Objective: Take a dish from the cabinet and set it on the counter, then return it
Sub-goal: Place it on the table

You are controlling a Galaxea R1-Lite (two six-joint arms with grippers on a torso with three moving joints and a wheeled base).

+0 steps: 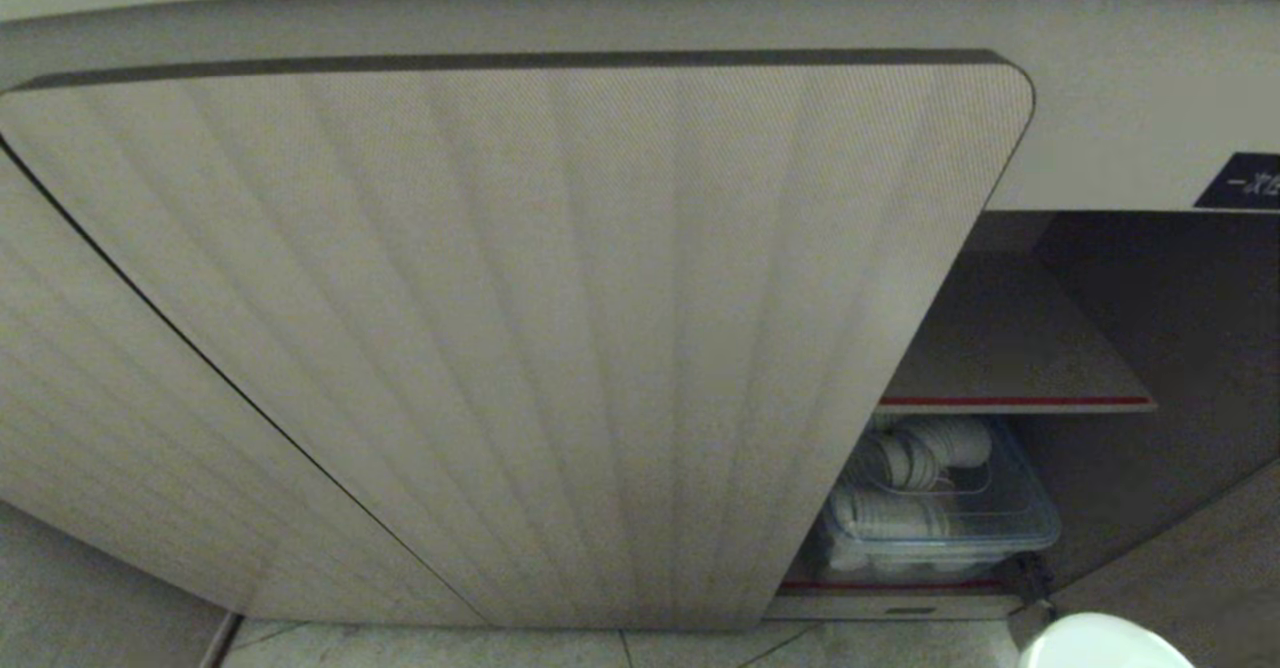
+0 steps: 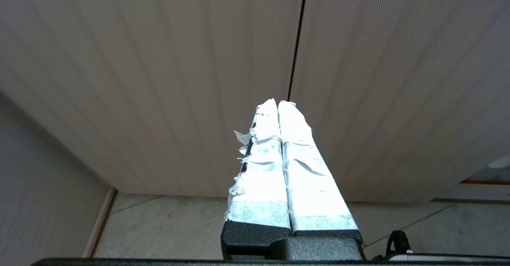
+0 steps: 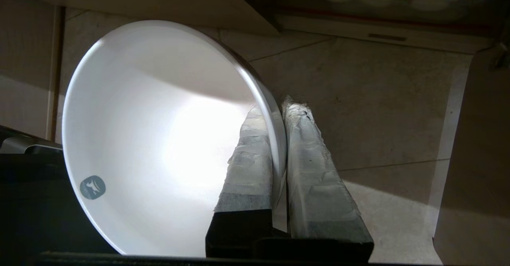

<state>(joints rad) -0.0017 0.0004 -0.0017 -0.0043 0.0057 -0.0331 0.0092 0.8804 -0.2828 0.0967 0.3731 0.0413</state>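
My right gripper (image 3: 277, 108) is shut on the rim of the dish (image 3: 159, 138), a plain white bowl with a small grey mark inside. One finger sits inside the bowl and the other outside. The bowl hangs tilted above the floor in front of the cabinet (image 1: 520, 328). In the head view only the edge of the dish (image 1: 1100, 645) shows at the bottom right, below the open compartment. My left gripper (image 2: 277, 103) is shut and empty, parked facing the closed ribbed doors. The counter's top is out of view.
The open compartment has a shelf with a red edge (image 1: 1015, 401). Below the shelf stands a clear box of white cups (image 1: 960, 523). An opened door (image 3: 474, 158) stands beside the gripper. A black label (image 1: 1245, 183) sits above the opening. Tiled floor (image 3: 378, 110) lies below.
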